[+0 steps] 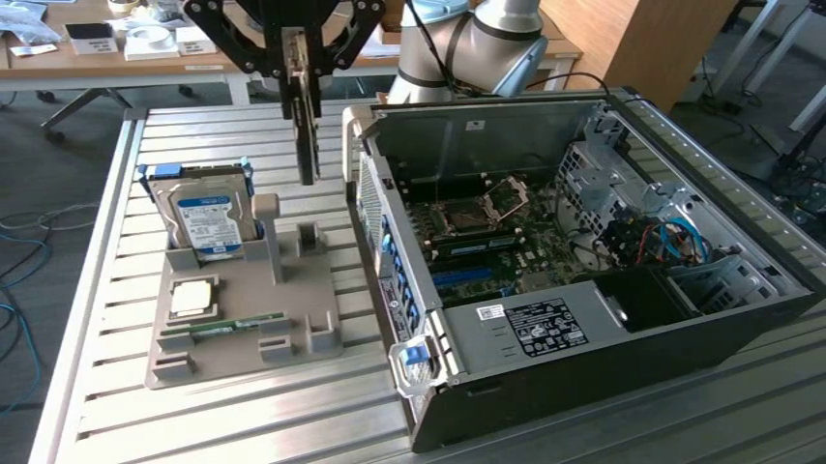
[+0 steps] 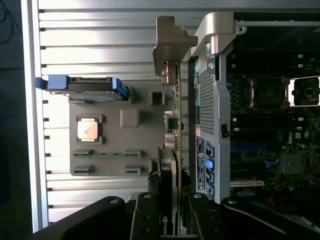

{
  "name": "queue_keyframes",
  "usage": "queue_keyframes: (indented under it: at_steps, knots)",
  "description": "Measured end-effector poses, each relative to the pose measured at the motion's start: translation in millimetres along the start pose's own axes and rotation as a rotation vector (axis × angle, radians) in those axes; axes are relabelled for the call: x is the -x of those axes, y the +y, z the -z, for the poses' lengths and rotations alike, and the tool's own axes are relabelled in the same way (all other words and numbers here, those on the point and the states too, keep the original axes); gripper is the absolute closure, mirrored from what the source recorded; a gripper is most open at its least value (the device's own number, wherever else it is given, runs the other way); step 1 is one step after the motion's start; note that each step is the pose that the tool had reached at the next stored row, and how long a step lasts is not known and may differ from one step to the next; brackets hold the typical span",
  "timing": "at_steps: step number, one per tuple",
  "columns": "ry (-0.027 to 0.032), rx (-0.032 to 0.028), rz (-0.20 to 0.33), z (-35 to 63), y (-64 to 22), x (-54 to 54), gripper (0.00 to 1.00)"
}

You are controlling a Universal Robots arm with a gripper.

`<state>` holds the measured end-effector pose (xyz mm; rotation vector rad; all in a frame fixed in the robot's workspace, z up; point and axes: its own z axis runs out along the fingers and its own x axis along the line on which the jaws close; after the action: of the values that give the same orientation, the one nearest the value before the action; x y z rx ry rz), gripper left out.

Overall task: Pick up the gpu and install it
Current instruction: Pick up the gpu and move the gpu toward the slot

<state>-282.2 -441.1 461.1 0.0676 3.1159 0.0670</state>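
The open computer case [image 1: 722, 319] lies on its side on the exterior view's right of the slatted table [image 1: 103, 290]. Its top is uncovered, so the motherboard [image 1: 516, 242] lies open from above. On the exterior view's left sits a grey fixture [image 1: 304, 309], and only a narrow strip of bare table separates it from the case's perforated wall.

The arm [image 1: 478, 48] rises at the far side of the table. The gripper [image 1: 305, 68] points straight down, above the far end of that strip. Its fingers are clamped on the gpu [image 1: 308, 135], one on each face. The card hangs edge-on and upright, clear of the table and fixture. In the wrist view the gpu [image 2: 169, 170] runs along just outside the case wall, over the fixture's edge, its metal bracket at the end away from the fingers. It is not yet over the case's open interior.

The fixture holds a hard drive [image 1: 207, 217] standing at its far end, a square processor chip [image 1: 193, 297] lying flat, and a RAM stick [image 1: 239, 324] in a nearer slot.
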Motion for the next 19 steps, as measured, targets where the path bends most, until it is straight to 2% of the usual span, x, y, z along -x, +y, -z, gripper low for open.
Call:
queue_keyframes:
  at_steps: [10,19]
  knots:
    - [-0.0001,0.0001,0.0,-0.4,0.5,12.7,0.73]
    - [-0.0001,0.0001,0.0,-0.9,1.4,31.7,0.73]
